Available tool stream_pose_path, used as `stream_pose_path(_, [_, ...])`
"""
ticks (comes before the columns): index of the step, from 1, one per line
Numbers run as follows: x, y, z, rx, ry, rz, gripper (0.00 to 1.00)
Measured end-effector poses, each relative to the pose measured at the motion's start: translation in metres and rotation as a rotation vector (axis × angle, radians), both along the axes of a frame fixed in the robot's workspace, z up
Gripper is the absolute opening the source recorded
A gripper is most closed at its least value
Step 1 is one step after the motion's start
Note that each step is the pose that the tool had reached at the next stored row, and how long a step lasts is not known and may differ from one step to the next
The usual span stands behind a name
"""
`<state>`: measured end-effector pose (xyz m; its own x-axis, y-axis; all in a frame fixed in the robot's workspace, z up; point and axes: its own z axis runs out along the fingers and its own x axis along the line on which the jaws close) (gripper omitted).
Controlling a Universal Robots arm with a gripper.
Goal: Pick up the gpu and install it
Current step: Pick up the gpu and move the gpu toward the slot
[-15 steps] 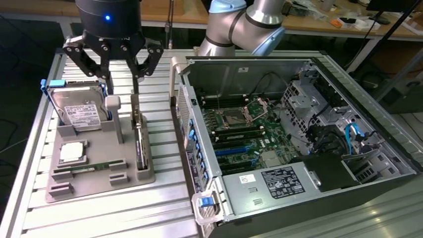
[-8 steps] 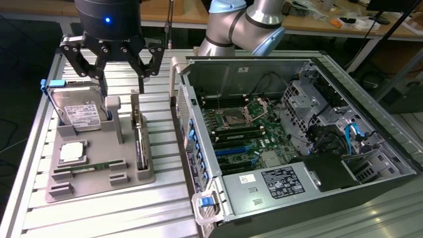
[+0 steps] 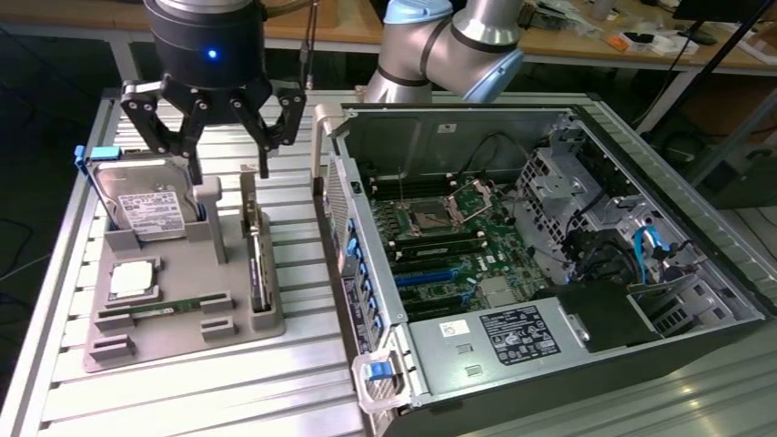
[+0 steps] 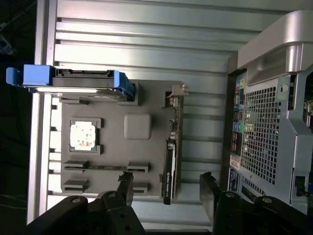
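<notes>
1. Status: black multi-finger pincer [image 3: 225,150] is spread wide and holds nothing. It hangs above the grey moulded parts holder [image 3: 182,350] on the slotted aluminium counter [image 3: 195,401].
2. Task item pos.: the gpu [image 3: 255,250], a thin dark circuit card w/ silver end bracket, stands on its long edge in the holder slot nearest the PC case. It is not gripped and not installed.
3. Wrist view ref.: the fingertips [image 4: 128,182] sit on either side of the card [image 4: 170,156], apart from it.
4. Step in hand (judged): lining up for the grasp. Keep the card centred between the fingers and the approach vertical. Clamp on the flat faces, clear of the cooler and bracket, so the card lifts straight out of its slot w/o tilting.
5. Nearby items, do not touch:
   - silver hard drive w/ white label [image 3: 144,208], upright at the holder's far end;
   - square silver processor chip [image 3: 131,280] in its recess;
   - narrow green memory stick [image 3: 164,308], standing on its long edge.
6. Obstructions:
   - the holder's grey upright post [image 3: 209,218] is just beside the card and may foul a finger;
   - the open metal computer case [image 3: 449,137] is near on the other side, w/ its green mainboard [image 3: 449,237] exposed.
</notes>
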<state>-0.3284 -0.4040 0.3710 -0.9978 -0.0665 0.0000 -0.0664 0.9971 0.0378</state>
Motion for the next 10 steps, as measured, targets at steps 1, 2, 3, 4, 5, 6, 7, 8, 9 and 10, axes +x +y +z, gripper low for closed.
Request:
stream_pose_path(1, [0.001, 0.0, -0.0017, -0.0001, 0.0001, 0.0, 0.66])
stream_pose_path(2, [0.001, -0.0001, -0.0036, -0.0001, 0.0001, 0.0, 0.66])
stream_pose_path(3, [0.001, -0.0001, -0.0054, -0.0001, 0.0001, 0.0, 0.66])
stream_pose_path(4, [0.001, -0.0002, -0.0074, 0.0, 0.0, 0.0, 0.66])
stream_pose_path(5, [0.002, -0.0003, -0.0091, -0.0001, 0.0, 0.0, 0.66])
stream_pose_path(6, [0.002, -0.0003, -0.0109, -0.0001, 0.0, 0.0, 0.66])
stream_pose_path(7, [0.002, -0.0003, -0.0128, 0.0001, -0.0001, 0.0, 0.66])
stream_pose_path(8, [0.002, -0.0004, -0.0143, 0.0001, 0.0, 0.0, 0.66])
stream_pose_path(9, [0.002, -0.0005, -0.018, 0.0001, 0.0, 0.0, 0.66])
stream_pose_path(10, [0.002, -0.0005, -0.0204, 0.0001, 0.0, 0.0, 0.66])
